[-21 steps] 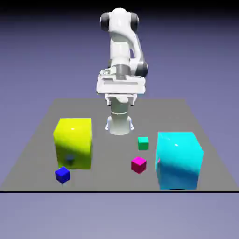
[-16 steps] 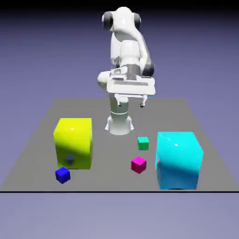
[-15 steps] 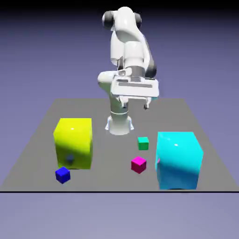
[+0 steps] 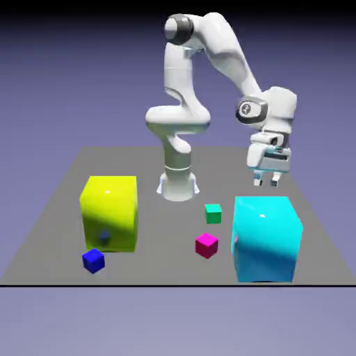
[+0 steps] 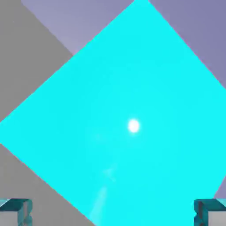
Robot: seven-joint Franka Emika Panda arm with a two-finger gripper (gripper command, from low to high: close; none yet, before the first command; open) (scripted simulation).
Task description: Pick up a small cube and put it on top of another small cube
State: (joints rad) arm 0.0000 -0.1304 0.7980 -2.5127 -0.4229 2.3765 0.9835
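Observation:
The tiny magenta-pink cube (image 4: 206, 245), the other small cube of the task, rests on the grey table (image 4: 55, 208) just left of a big cyan cube (image 4: 266, 236). The small yellow-orange cube is out of view in both views. My gripper (image 4: 268, 182) hangs open and empty just above the far edge of the cyan cube, pointing down. The cyan cube's top face (image 5: 132, 110) fills the hand view. There my gripper (image 5: 113, 214) has its fingertips (image 5: 15, 212) wide apart at the bottom corners, with nothing held between them.
A big yellow-green cube (image 4: 109, 212) stands at the exterior view's left, with a tiny blue cube (image 4: 93, 261) at its near corner. A tiny green cube (image 4: 213, 213) lies behind the magenta one. The robot's base (image 4: 178, 184) rises at the table's far middle.
The arm has swung from the middle toward the exterior view's right and stretched out. The hand now hangs over the cyan cube, still open. No cube has moved.

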